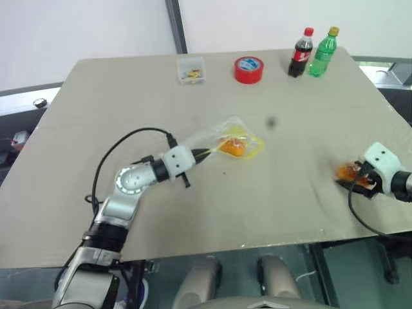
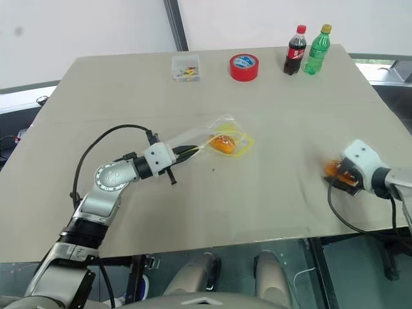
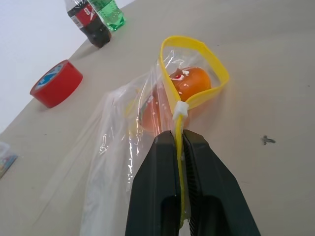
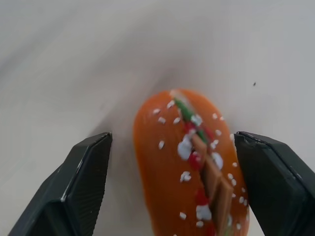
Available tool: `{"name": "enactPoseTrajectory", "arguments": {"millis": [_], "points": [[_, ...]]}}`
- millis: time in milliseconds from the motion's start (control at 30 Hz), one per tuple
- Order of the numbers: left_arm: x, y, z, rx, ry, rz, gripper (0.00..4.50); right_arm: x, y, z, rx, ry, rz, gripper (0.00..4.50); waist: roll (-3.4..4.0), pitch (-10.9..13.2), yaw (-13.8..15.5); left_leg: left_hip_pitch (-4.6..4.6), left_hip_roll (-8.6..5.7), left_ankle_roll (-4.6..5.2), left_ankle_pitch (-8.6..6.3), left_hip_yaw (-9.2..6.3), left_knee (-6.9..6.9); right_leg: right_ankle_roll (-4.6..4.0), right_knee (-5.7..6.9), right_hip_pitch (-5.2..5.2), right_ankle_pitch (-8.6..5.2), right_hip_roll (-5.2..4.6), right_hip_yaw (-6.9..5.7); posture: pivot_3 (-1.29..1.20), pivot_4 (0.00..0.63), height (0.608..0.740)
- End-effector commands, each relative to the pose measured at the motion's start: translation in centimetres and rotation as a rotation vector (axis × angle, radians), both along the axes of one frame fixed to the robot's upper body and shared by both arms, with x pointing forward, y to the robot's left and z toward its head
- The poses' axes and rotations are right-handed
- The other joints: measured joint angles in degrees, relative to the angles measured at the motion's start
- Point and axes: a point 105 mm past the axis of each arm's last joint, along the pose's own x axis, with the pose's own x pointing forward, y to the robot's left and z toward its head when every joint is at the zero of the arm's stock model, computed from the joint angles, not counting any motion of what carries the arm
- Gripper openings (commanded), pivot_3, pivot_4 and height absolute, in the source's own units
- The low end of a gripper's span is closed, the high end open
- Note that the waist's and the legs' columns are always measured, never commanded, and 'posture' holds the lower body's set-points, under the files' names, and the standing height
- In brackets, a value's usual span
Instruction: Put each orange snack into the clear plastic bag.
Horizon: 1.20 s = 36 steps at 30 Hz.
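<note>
A: We find the left end effector (image 3: 179, 142) clamped on the clear plastic bag (image 1: 212, 143)'s yellow rim, one orange snack (image 3: 189, 83) inside.

B: We note the right end effector (image 4: 172, 147) open, straddling the second snack (image 4: 189, 167) on the counter (image 1: 193, 206), ungripped. Next: close, carry to bag.

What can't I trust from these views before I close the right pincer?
- Second orange snack: its near end is cut off by the right wrist view's edge; in the head views the right pincer covers most of it.
- Contact between the open fingers and that snack: not discernible.
- Small clear box: contents too small to identify.
- Clear plastic bag: its lower part runs off the left wrist view's edge.
</note>
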Motion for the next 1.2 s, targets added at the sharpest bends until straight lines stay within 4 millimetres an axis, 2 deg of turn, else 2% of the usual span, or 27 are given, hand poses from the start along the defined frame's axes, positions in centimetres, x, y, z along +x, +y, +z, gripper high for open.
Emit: {"name": "enactPoseTrajectory", "arguments": {"millis": [33,133,200,267,433,533,633,833,933,1067,1133,1200], "points": [[-0.5,-0.3,1.5,-0.022,-0.055,-0.03,0.0,0.3,-0.2,0.8,0.031,-0.041,-0.034,2.81,0.0,0.0,0.0,0.0,0.0,0.0,0.0,0.0,0.0,0.0,0.01,0.0,0.0,0.0,0.0,0.0,0.15,0.74],[-0.5,-0.3,1.5,-0.028,-0.054,-0.034,0.0,0.2,-0.2,0.9,0.039,-0.053,-0.047,1.37,0.0,0.0,-0.1,0.01,0.0,0.0,0.0,0.0,0.0,0.0,0.01,0.0,0.0,0.0,0.0,0.0,0.15,0.74],[-0.4,-0.2,1.6,-0.03,-0.054,-0.034,0.0,0.2,0.2,1.3,0.049,-0.078,-0.044,1.37,0.0,0.0,0.0,0.01,0.0,0.0,0.0,0.01,0.0,0.0,0.01,0.0,0.0,0.0,0.0,0.0,0.15,0.74],[-0.4,-0.3,1.7,-0.035,-0.055,-0.037,0.0,0.4,1.8,2.2,0.099,-0.112,-0.005,1.37,0.0,0.0,-0.1,0.0,0.0,0.0,0.0,0.01,0.0,0.0,0.01,0.0,0.0,0.0,0.0,0.0,0.15,0.74],[-0.5,-0.2,1.9,-0.058,-0.053,-0.04,0.0,0.9,10.3,3.9,0.304,-0.179,0.148,1.37,0.01,0.0,-0.8,0.04,0.08,0.0,0.0,0.01,-0.01,0.0,0.05,-0.01,0.0,0.06,0.04,0.0,0.15,0.74],[-0.8,-0.3,1.9,-0.057,-0.053,-0.053,0.0,1.7,15.2,3.8,0.393,-0.191,0.198,1.37,-0.02,0.0,-0.8,0.03,0.06,0.0,0.0,-0.01,0.0,0.0,0.04,-0.01,0.0,0.04,0.01,0.0,0.15,0.74],[-1.2,-0.4,2.0,-0.061,-0.053,-0.062,0.0,2.6,19.1,3.2,0.445,-0.173,0.23,1.37,-0.02,0.0,-0.7,0.01,0.02,-0.01,0.0,-0.02,0.0,0.0,0.02,-0.02,0.0,0.0,0.01,0.0,0.15,0.74],[-2.0,-0.7,2.3,-0.07,-0.057,-0.07,0.0,3.3,23.4,2.2,0.475,-0.13,0.287,1.37,-0.02,0.0,-0.2,-0.07,-0.02,-0.02,0.01,-0.11,0.0,-0.01,-0.03,-0.04,0.0,-0.02,-0.09,0.0,0.15,0.74],[-2.8,-0.9,2.2,-0.065,-0.049,-0.083,0.0,4.2,24.3,1.7,0.48,-0.118,0.274,1.37,-0.01,0.0,-0.6,-0.05,-0.01,-0.02,0.01,-0.09,-0.01,-0.01,0.0,-0.08,0.0,0.0,-0.05,0.0,0.15,0.74],[-3.6,-0.7,1.5,-0.029,-0.026,-0.096,0.0,5.4,24.6,1.1,0.449,-0.135,0.247,1.37,-0.01,0.0,-1.3,-0.05,0.0,-0.03,0.01,-0.09,-0.02,-0.01,0.01,-0.1,0.0,0.02,-0.04,0.0,0.15,0.74],[-3.7,-0.6,1.1,-0.016,-0.016,-0.094,0.0,5.1,25.4,1.7,0.503,-0.14,0.293,1.37,-0.01,0.0,-1.6,-0.04,0.0,-0.02,0.01,-0.09,-0.02,-0.01,0.02,-0.1,0.0,0.02,-0.05,0.0,0.15,0.74],[-3.7,-0.5,1.1,-0.02,-0.012,-0.085,0.0,4.0,26.3,1.9,0.517,-0.116,0.383,1.37,0.0,0.0,-1.7,-0.04,0.0,-0.02,0.01,-0.09,-0.02,-0.01,0.03,-0.1,0.0,0.02,-0.05,0.0,0.15,0.74]]}}
